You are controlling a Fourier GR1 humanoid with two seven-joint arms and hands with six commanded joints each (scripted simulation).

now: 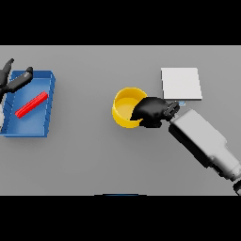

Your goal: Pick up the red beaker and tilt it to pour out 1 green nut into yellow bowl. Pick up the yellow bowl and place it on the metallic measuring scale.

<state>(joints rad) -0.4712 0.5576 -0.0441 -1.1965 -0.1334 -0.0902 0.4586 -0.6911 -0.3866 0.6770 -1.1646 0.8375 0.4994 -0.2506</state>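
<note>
Lab-style test bench, plain grey table (pixel 94 160), metallic measuring scale (pixel 181 83) as a flat pale plate, blue tray (pixel 51 89) holding a red bar (pixel 31 104), yellow bowl (pixel 123 106), no household furnishings

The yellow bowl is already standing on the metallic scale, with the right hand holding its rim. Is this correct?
Not quite. The head view shows the yellow bowl on the grey table, to the left of the metallic scale and apart from it, not on it. The rest holds: the right hand is curled over the bowl's right rim.
</note>
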